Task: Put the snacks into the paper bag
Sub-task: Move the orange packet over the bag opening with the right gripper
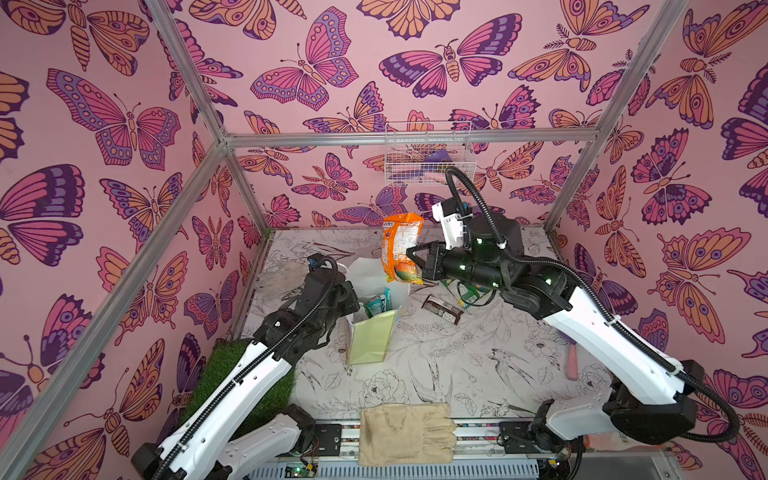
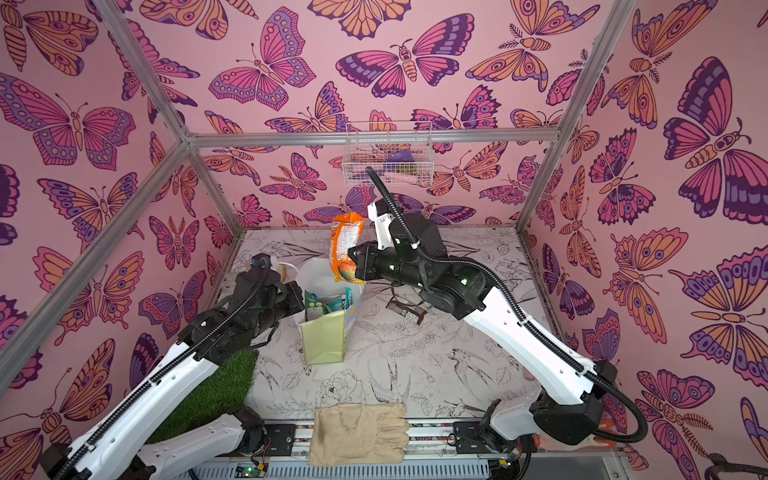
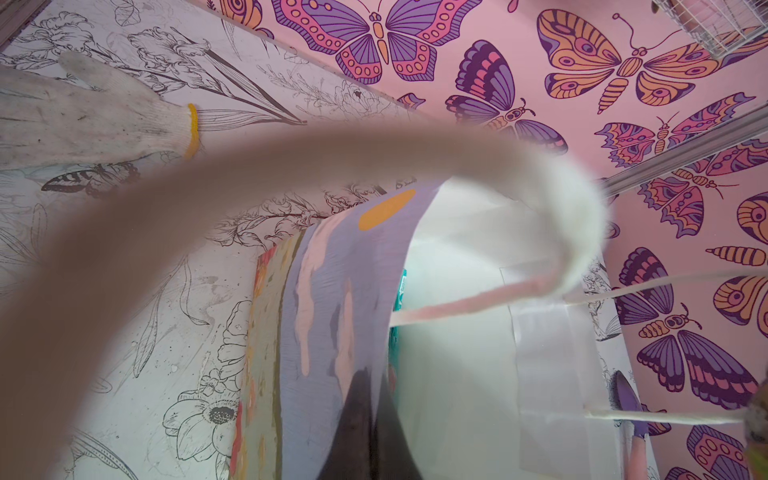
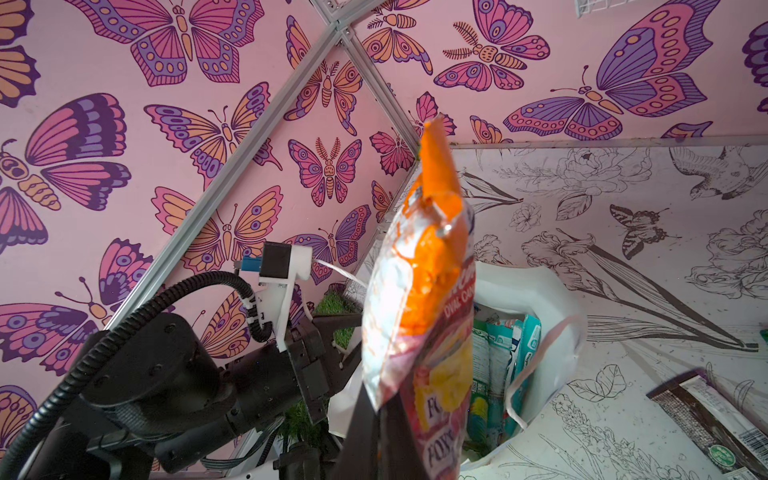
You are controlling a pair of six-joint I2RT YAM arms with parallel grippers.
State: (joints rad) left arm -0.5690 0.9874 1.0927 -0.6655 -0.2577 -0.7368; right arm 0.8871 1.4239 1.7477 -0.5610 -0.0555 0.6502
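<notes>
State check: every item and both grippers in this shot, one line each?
Upright white paper bag: open, rim pinched.
Left gripper: shut on bag rim.
Right gripper: shut on orange Fox's packet.
That packet: lifted, not yet in bag.
Teal packets: inside bag.
Dark brown bar: flat on table.
Beige fabric glove: flat at front edge.

Left wrist view: get both dark fingers (image 3: 357,432) of left hand (image 3: 370,399), cropped at frame edge; can't resolve cord handle (image 3: 291,166), smeared too close to lens. Both top views: can't find that hand's fingertips, buried behind own wrist at rim of paper bag (image 1: 372,338). Only see tops of teal packets (image 1: 376,301) inside. Can't read green packets (image 1: 469,293), mostly under right arm (image 1: 519,286). Can't ID contents of wire basket (image 1: 430,160): too small. Right wrist view: lose lower end of orange packet (image 4: 419,291) and part of brown bar (image 4: 715,428) off frame; barely see right hand (image 4: 380,419) behind pkt.
</notes>
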